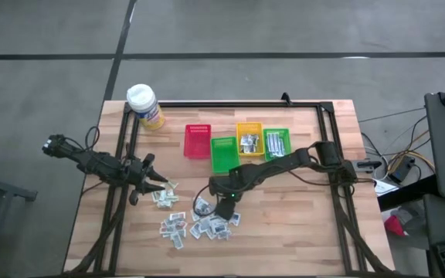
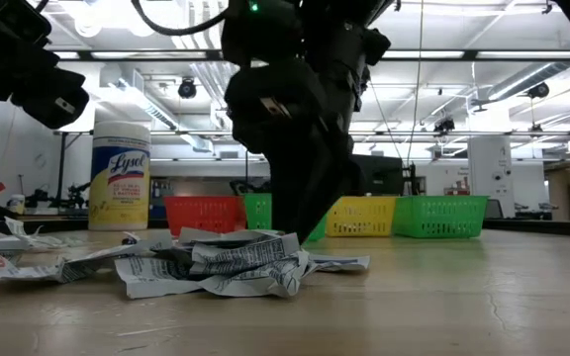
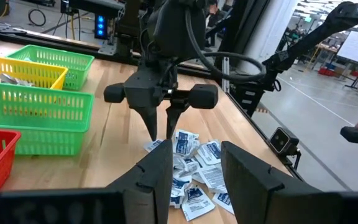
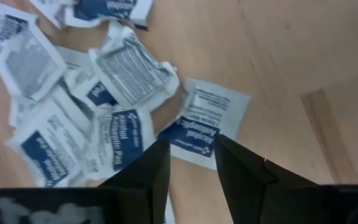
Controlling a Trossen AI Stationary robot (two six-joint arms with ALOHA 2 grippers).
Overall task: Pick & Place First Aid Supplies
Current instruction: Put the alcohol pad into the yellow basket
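Observation:
The first aid supplies [image 1: 199, 224] are small white packets with blue labels, heaped on the wooden table near its front edge; the heap also shows in the right wrist view [image 4: 117, 81] and the low view [image 2: 226, 262]. A smaller cluster [image 1: 164, 197] lies to its left. My right gripper [image 4: 191, 146] points steeply down over the heap's right side, fingers partly closed, with one blue-labelled packet [image 4: 197, 118] just beyond its tips. Whether the tips touch it does not show. My left gripper [image 3: 194, 155] waits open at the table's left [image 1: 159, 183], holding nothing.
Four small bins stand behind the heap: red [image 1: 198, 140], green [image 1: 222, 154], yellow [image 1: 249, 139] and green [image 1: 276, 143]; the last two hold packets. A yellow wipes bottle with a white cap [image 1: 144, 106] stands at the far left. Bare wood lies right of the heap.

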